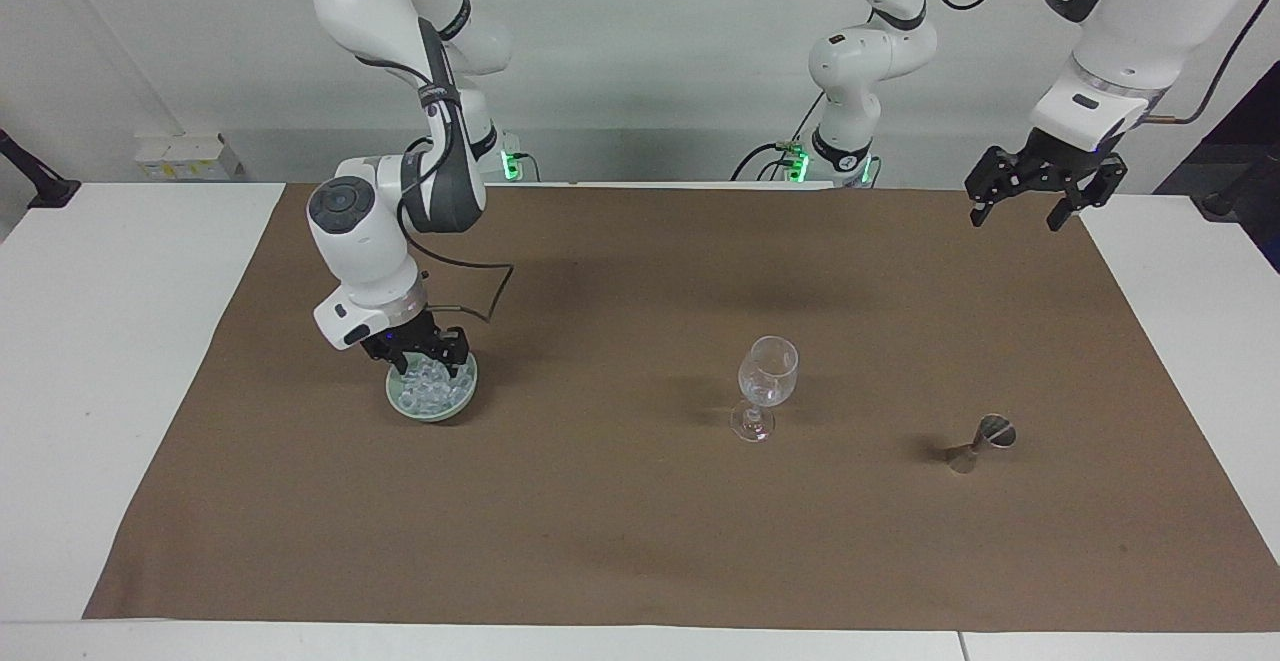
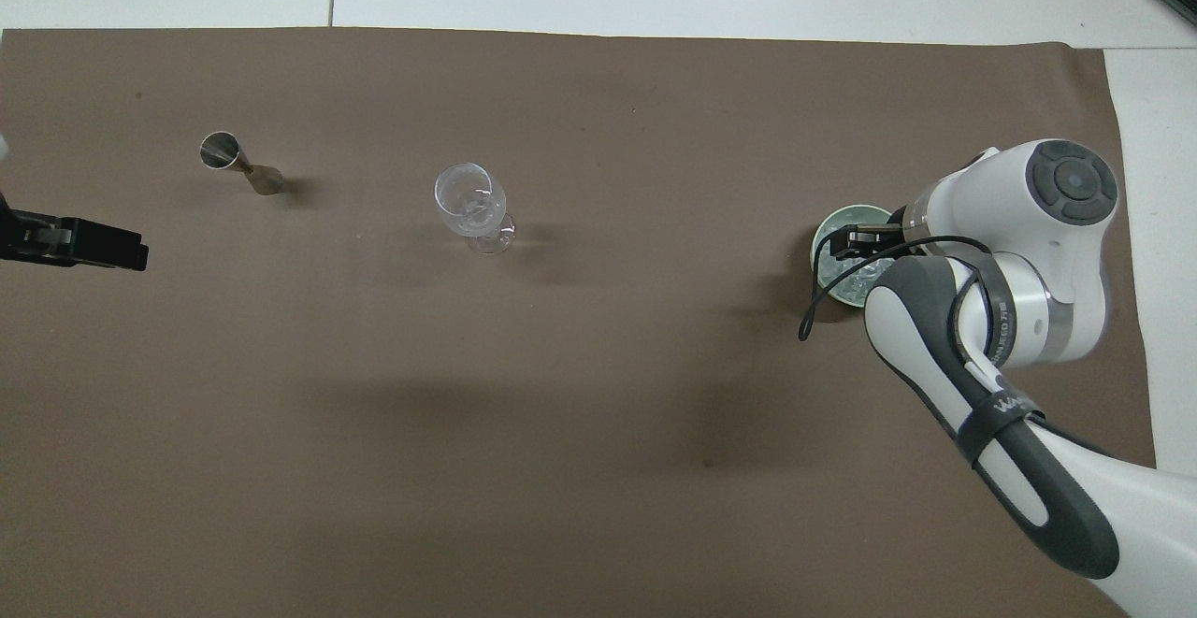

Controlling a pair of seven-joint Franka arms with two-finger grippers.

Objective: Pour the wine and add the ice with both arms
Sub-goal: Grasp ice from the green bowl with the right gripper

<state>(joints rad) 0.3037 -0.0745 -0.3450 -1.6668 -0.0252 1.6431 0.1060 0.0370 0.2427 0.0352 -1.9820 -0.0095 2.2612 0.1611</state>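
A pale green bowl (image 1: pixel 432 415) holds a heap of clear ice (image 1: pixel 428 396) at the right arm's end of the brown mat. My right gripper (image 1: pixel 425 361) reaches down into the bowl, its tip among the cubes. In the overhead view the right gripper (image 2: pixel 842 246) covers much of the bowl (image 2: pixel 856 209) and the ice (image 2: pixel 832 260). A clear wine glass (image 1: pixel 767 381) (image 2: pixel 470 202) stands upright mid-mat. My left gripper (image 1: pixel 1015 219) (image 2: pixel 140 253) hangs open and empty, high over the mat's corner by the left arm's base. Wine is out of view.
A small metal jigger (image 1: pixel 978 441) (image 2: pixel 234 160) stands on the mat toward the left arm's end, a little farther from the robots than the glass. The brown mat (image 1: pixel 640 541) covers most of the white table.
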